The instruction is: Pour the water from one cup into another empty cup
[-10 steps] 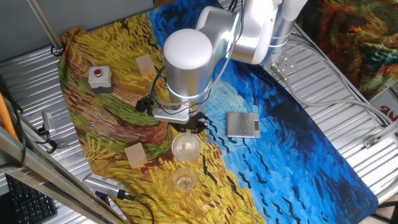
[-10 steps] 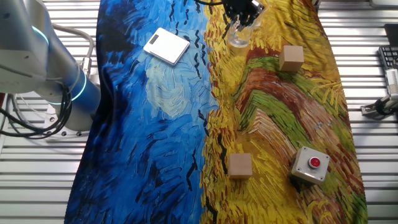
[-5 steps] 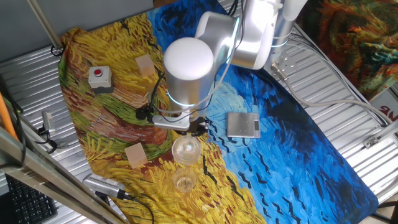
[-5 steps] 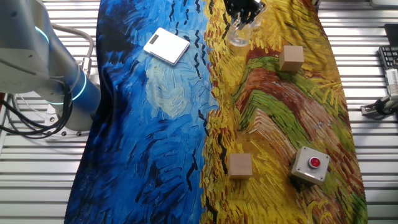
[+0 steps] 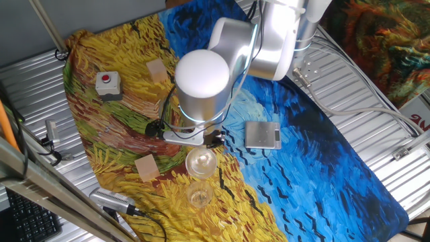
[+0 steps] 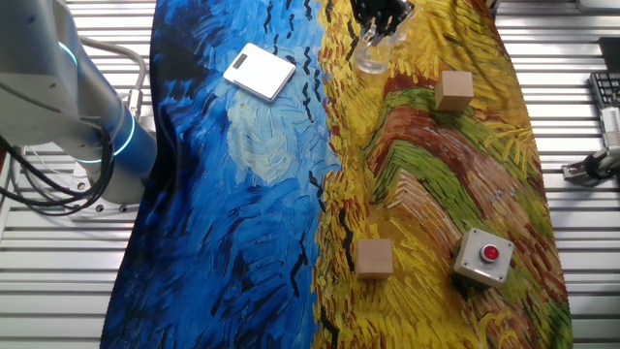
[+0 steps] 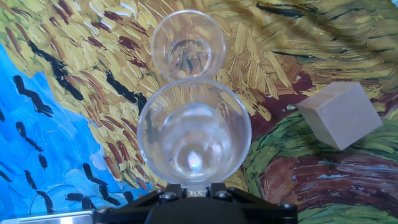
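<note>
The gripper [image 7: 194, 190] sits at the near rim of the taller tumbler [image 7: 194, 132], its grip unclear since the fingers are hidden, with the smaller cup [image 7: 188, 45] just beside at 12 o'clock, so pouring seems not yet begun.

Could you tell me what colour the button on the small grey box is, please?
Red: the button tops the grey box, clearest in the other fixed view.

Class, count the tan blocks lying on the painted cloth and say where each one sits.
2. One tan block lies by the tall tumbler near the gripper; the other tan block sits farther off, next to the red-button box. No others show, unless hidden by the arm.
</note>
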`<act>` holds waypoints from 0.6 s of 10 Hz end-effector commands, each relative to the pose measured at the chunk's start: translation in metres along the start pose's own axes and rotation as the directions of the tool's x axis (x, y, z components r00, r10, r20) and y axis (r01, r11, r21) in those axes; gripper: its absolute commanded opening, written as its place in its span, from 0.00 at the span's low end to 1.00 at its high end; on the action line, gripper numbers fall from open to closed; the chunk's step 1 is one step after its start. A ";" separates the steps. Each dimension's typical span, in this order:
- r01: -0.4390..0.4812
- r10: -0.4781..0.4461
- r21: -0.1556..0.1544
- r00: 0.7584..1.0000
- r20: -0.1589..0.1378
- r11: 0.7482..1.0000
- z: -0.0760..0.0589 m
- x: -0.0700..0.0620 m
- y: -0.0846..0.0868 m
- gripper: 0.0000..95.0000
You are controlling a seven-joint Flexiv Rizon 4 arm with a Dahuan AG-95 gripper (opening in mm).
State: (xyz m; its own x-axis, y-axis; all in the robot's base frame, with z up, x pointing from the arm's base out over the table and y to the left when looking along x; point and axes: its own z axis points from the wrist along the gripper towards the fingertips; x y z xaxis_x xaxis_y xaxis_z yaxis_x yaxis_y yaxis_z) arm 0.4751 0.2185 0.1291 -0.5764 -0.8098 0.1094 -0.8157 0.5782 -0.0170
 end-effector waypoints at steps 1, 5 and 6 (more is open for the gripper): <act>-0.002 0.002 -0.001 1.000 -0.007 1.000 0.000 -0.001 0.000 0.00; -0.001 0.001 0.001 1.000 -0.027 1.000 -0.001 -0.008 0.000 0.00; -0.003 0.003 0.000 1.000 -0.030 1.000 -0.001 -0.008 -0.001 0.00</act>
State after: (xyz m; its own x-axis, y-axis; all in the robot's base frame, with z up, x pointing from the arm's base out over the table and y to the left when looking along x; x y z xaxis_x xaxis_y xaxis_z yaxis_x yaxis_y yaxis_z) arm 0.4806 0.2255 0.1295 -0.5766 -0.8042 0.1440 -0.8140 0.5807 -0.0161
